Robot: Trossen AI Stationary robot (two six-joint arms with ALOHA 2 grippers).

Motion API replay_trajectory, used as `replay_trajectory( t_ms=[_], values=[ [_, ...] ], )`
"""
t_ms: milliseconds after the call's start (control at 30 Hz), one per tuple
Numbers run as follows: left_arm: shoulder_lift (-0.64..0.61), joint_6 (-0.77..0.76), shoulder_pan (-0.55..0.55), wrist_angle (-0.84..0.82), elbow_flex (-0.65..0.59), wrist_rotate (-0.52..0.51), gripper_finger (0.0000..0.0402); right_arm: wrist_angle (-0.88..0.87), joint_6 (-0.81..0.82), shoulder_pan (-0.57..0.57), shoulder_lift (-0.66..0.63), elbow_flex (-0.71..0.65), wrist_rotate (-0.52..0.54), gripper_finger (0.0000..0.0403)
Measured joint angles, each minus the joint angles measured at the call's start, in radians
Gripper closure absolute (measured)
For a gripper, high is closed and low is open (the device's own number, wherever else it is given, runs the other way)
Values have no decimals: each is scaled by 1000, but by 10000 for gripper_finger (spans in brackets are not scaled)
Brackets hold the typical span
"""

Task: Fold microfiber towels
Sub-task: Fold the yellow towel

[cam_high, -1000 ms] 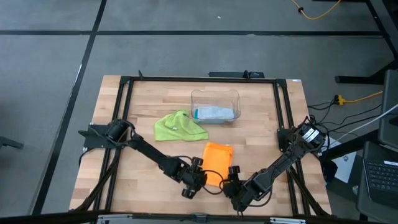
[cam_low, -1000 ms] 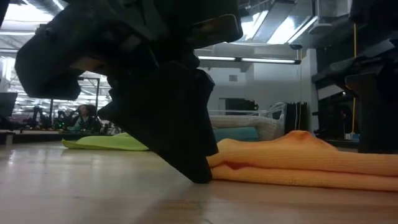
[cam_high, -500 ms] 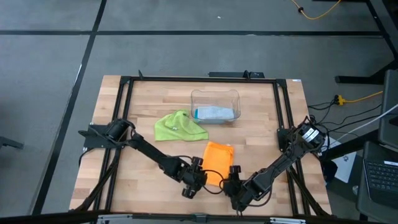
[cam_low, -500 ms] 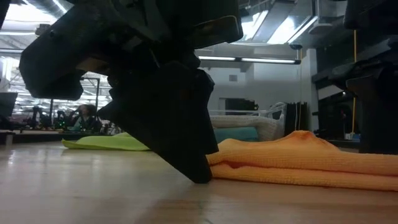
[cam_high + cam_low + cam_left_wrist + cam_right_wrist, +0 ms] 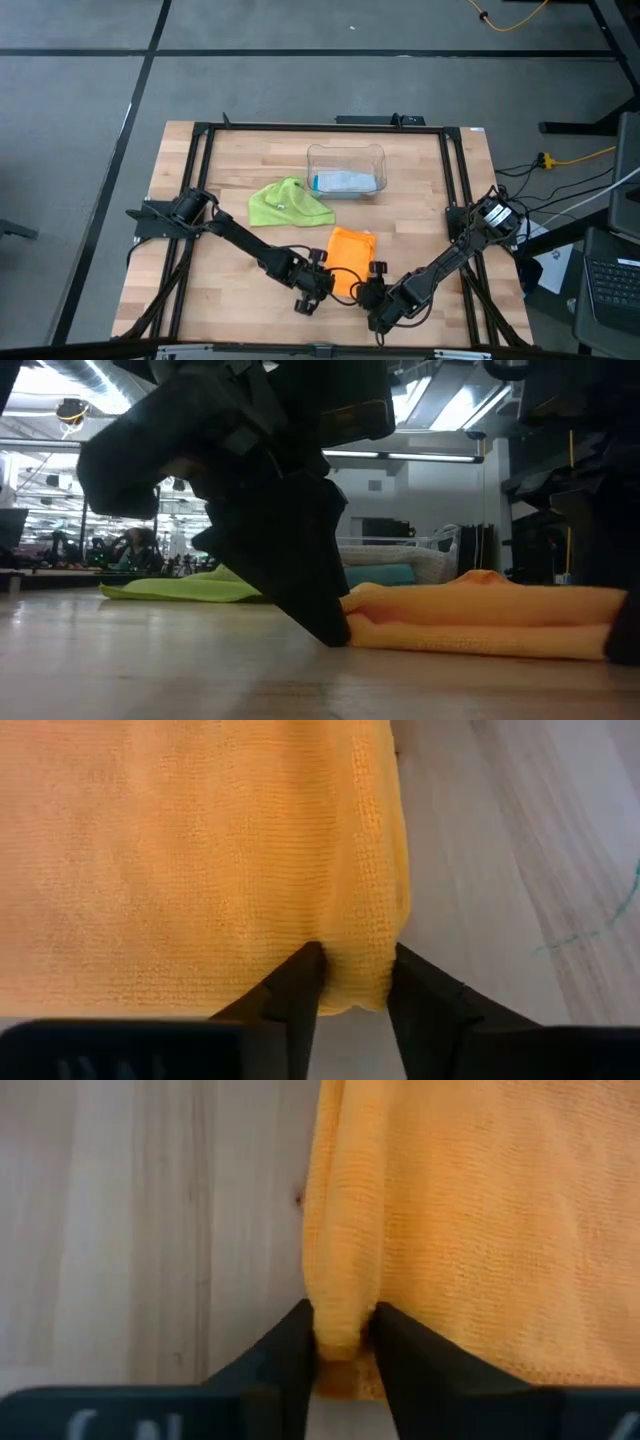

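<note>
At the desk's near edge, the orange towel is pinched at both corners by the left claw and right claw. Both corners should be lifted together, evenly.

orange towel: was bright orange, fine woven texture, pinched at its near corners by both pincers
lime towel: was lime green, lay beyond the left pincer
bin: was clear, held pale grey-blue cloth
table: was light wood grain
fingers: were black
</note>
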Motion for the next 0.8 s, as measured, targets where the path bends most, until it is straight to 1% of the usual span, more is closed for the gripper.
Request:
replay_trajectory(
  t_ms=[300,400,533,667,800],
  values=[
    [0,-2,0,-6,0,-22,390,10,15,0,0,-2,9,377],
    [-2,-37,0,-8,0,7,395,11,56,0,0,-2,9,393],
    [-25,-110,0,-10,-3,54,399,3,85,3,1,18,10,390],
    [-74,-196,-11,-36,-10,92,400,-32,74,2,8,84,-20,396],
    [-149,-281,-16,-27,-7,169,401,-101,52,5,6,169,-66,396]
  ],
)
